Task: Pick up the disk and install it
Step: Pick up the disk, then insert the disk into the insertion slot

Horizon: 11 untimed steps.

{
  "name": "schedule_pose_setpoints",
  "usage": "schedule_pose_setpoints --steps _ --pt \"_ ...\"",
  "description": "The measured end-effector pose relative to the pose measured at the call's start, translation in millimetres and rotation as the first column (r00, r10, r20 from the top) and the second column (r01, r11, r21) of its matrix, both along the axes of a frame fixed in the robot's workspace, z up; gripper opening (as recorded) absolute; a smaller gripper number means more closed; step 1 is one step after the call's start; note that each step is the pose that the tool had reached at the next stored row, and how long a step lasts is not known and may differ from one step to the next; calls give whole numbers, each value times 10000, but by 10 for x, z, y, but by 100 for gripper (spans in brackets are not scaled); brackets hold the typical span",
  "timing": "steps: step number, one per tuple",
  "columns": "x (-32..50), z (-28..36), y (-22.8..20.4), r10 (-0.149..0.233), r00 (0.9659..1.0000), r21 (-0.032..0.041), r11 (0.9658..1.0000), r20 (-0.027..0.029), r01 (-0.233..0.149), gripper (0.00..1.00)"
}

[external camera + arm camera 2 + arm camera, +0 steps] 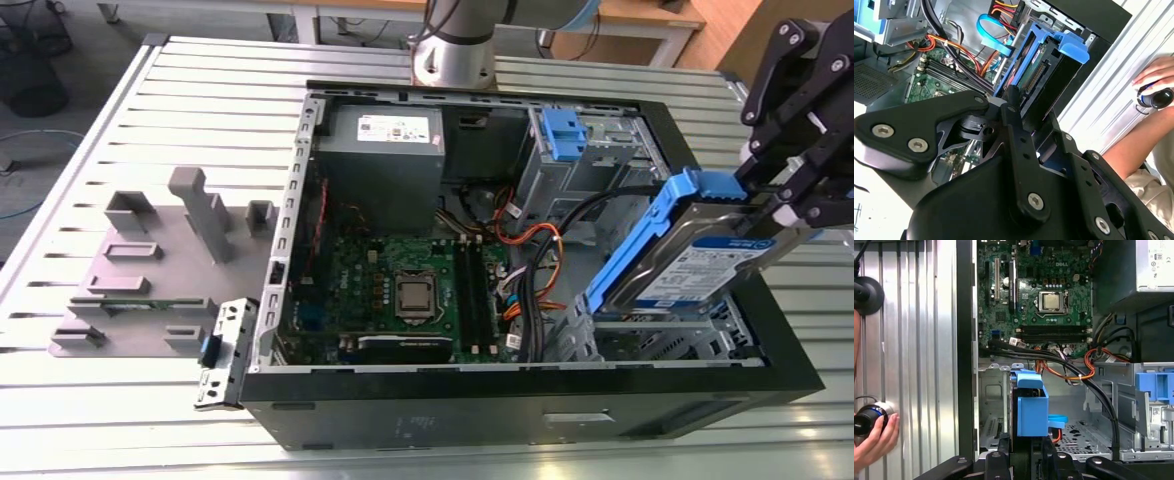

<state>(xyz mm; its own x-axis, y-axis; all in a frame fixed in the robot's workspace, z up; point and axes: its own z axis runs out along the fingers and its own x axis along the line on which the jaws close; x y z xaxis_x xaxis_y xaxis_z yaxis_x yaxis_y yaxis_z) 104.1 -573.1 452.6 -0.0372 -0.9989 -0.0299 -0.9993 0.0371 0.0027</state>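
Gripper (1027,455) up close, fingers clenched on the disk (1031,405), gripping it by one end over the open computer case (534,395) on the slatted desk (160,100). Step in hand: pickup looks done, install not yet. The disk hangs tilted above the drive cage (667,335) at the exterior view's right, not seated. Insertion likely calls for lining the blue rails up with the cage guides. Exterior view gives the label face and the tilt. First wrist view gives the cage floor under the carrier and a person's hand (874,437) beside the case.
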Motion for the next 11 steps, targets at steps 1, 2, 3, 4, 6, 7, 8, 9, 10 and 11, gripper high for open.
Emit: schedule_pose_setpoints --steps 1,2,3,4,6,7,8,9,10,11 --pt "0 -9 -1 0 10000 1 10000 0 0 35" --pt "0 -17 -2 0 10000 1 10000 0 0 35" --pt "0 -23 -3 0 10000 0 10000 0 0 35" --pt "0 -32 -4 0 10000 1 10000 0 0 35" --pt "0 -51 -6 0 10000 1 10000 0 0 35" --pt "0 -61 -8 0 10000 1 10000 0 0 35" --pt "0 -72 -8 0 10000 1 10000 0 0 35" --pt "0 -82 -9 0 10000 1 10000 0 0 35" --pt "0 -93 -10 0 10000 0 10000 0 0 35" --pt "0 -106 -11 0 10000 2 10000 0 0 35"
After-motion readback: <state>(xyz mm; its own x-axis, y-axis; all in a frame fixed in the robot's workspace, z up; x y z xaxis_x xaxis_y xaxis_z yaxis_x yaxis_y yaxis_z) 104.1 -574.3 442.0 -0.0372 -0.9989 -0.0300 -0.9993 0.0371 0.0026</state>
